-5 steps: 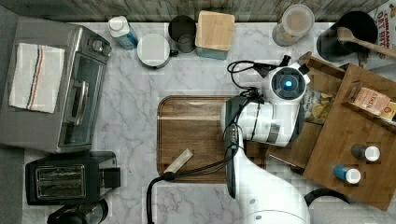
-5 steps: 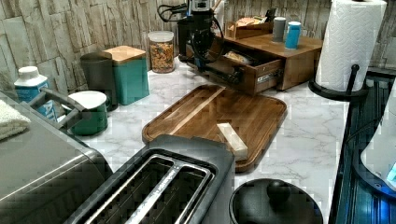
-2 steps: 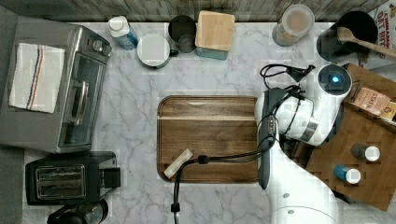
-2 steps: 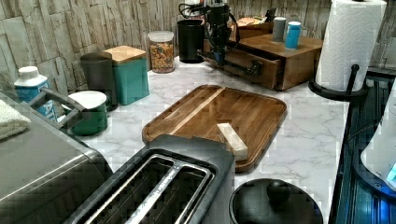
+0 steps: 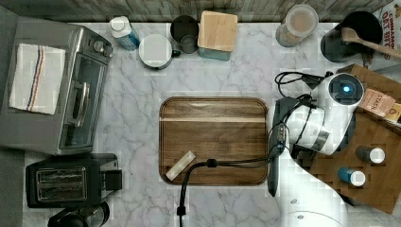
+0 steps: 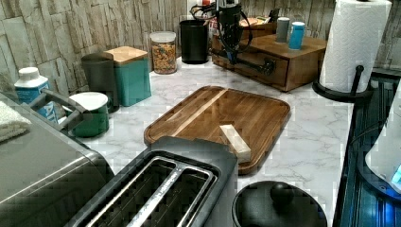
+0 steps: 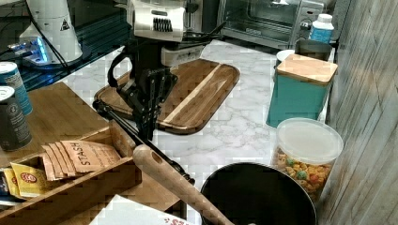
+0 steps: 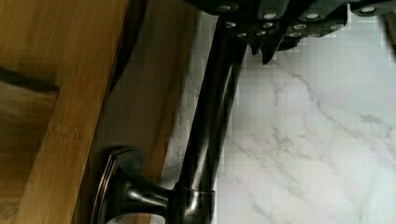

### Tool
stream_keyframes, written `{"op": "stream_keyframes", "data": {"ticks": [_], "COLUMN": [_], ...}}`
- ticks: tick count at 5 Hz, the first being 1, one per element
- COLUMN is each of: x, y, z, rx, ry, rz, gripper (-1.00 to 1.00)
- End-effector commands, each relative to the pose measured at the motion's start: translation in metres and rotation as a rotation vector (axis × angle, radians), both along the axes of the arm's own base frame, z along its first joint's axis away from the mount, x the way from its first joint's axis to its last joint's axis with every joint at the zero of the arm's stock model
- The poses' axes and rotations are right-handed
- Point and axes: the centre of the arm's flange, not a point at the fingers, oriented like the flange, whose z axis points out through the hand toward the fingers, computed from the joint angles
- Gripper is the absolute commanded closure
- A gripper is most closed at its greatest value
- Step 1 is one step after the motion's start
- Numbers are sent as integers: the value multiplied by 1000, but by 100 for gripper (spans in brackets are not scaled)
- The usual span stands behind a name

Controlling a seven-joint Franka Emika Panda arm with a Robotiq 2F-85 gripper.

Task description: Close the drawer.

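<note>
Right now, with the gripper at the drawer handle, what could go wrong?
The gripper sits at the thin round handle of the drawer, so it may slip off. A hard push could tip the blue bottle on the cabinet. The cable across the cutting board might snag.

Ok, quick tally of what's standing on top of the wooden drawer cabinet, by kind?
Small bottles: 2, one grey and one blue
Open wooden box of tea packets: 1
Total: 3
</note>
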Motion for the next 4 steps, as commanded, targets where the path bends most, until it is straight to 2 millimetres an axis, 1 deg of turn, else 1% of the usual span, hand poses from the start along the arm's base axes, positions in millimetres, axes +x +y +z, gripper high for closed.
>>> {"op": "stream_keyframes", "data": {"ticks": [1,4], "x": [-94,-94], "y": [-168,-168], "z": [59,59], "rx": [-198,-198], "ry": [-56,-56], "rz": [-261,-261], "gripper": [100,100]}}
